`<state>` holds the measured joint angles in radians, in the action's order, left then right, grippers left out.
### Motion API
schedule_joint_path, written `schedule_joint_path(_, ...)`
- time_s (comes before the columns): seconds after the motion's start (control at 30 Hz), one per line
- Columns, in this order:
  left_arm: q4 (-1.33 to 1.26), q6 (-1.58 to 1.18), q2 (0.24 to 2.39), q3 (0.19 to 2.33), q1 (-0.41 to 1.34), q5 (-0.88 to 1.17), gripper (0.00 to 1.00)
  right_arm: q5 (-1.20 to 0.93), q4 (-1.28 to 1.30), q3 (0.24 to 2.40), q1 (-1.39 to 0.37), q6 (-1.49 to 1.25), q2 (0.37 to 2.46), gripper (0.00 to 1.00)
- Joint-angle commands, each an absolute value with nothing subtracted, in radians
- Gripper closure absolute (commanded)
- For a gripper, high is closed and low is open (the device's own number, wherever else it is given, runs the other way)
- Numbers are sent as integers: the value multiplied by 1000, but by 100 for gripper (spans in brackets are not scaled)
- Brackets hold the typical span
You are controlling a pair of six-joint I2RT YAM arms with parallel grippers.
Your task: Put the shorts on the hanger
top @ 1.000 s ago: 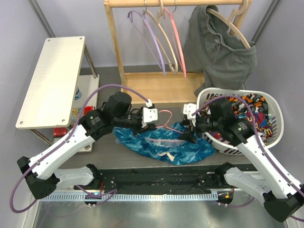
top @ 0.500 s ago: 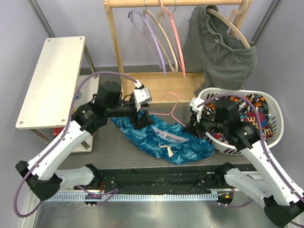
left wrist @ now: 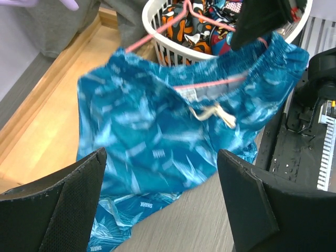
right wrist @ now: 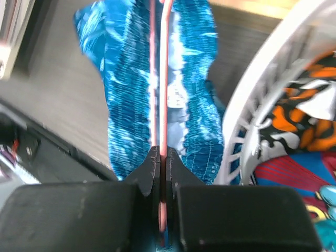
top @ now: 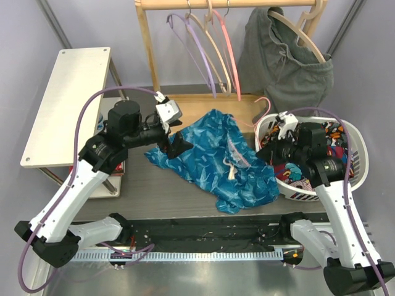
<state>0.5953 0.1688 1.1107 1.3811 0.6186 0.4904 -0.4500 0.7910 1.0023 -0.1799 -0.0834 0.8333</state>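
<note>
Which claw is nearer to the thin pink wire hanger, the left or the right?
Right. The right claw is shut on the hanger, gripping its wire. The left claw stands open at the other side of the shorts, not touching the hanger.

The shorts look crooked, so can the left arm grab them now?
Probably yes. The left gripper hangs open right in front of the shorts, with nothing between them.
</note>
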Motion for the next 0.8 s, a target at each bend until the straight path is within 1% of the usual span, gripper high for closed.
schedule_joint_path(0.0,555,155,1063,1362,614,483,15,-443,684,1164,-127,-193,877,99)
schedule_joint_path(0.07,548,156,1057,1353,614,477,15,-419,660,1222,-127,-209,913,99)
schedule_joint_path(0.1,545,153,1055,1347,614,473,15,-401,651,1294,-126,-216,966,99)
schedule_joint_path(0.27,526,141,1049,1332,614,466,14,-383,634,1492,-126,-218,1110,99)
schedule_joint_path(0.4,509,135,1039,1307,614,462,14,-299,629,1681,-126,-192,1236,99)
schedule_joint_path(0.57,509,132,1025,1292,614,460,14,-206,624,1845,-127,-123,1348,99)
schedule_joint_path(0.7,505,135,1012,1273,614,468,14,-184,598,2008,-124,-95,1451,99)
schedule_joint_path(0.77,505,137,1008,1263,614,466,14,-180,574,2049,-124,-97,1498,99)
